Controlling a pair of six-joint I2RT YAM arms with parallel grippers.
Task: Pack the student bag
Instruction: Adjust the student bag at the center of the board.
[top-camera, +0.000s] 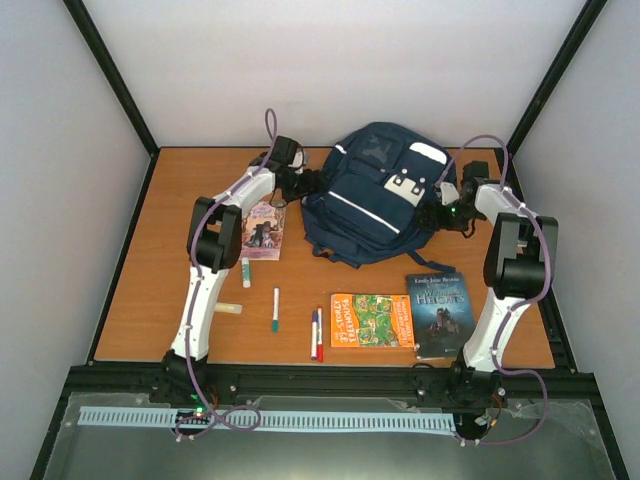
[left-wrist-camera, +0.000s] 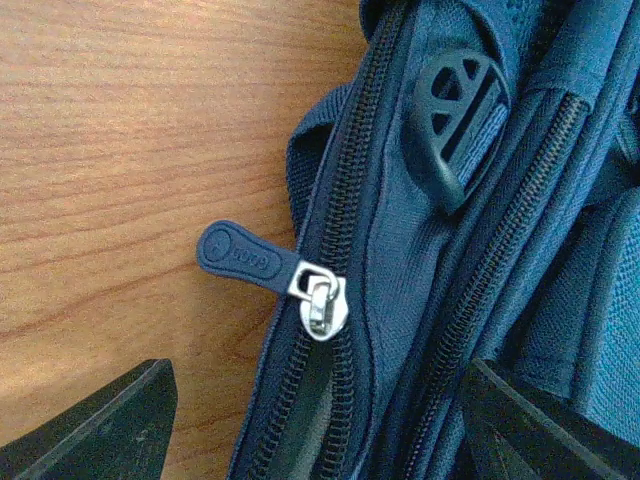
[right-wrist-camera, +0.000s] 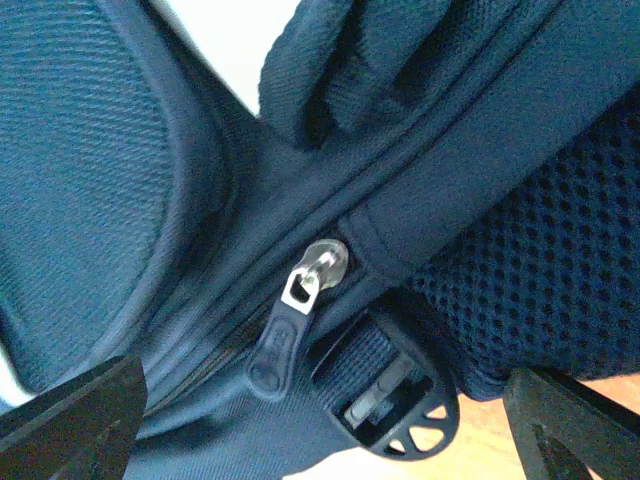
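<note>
Bag (top-camera: 375, 190) sits on the bench (top-camera: 180, 190) btwn both grippers, each open w/ nothing held. Left gripper (left-wrist-camera: 318, 368) has a rubbery blue zip tab (left-wrist-camera: 238, 252) and shiny metal slider (left-wrist-camera: 322, 303) just ahead of its fingers; right gripper (right-wrist-camera: 325, 372) faces a second tab (right-wrist-camera: 272, 352) just ahead, beside padded mesh (right-wrist-camera: 540, 270) and a black plastic buckle (right-wrist-camera: 400, 420). Woven fabric, soft & floppy, prob light; likely to sag or slide if tugged, so best hold = the small flat tabs, w/ one side bracing the cloth.
</note>
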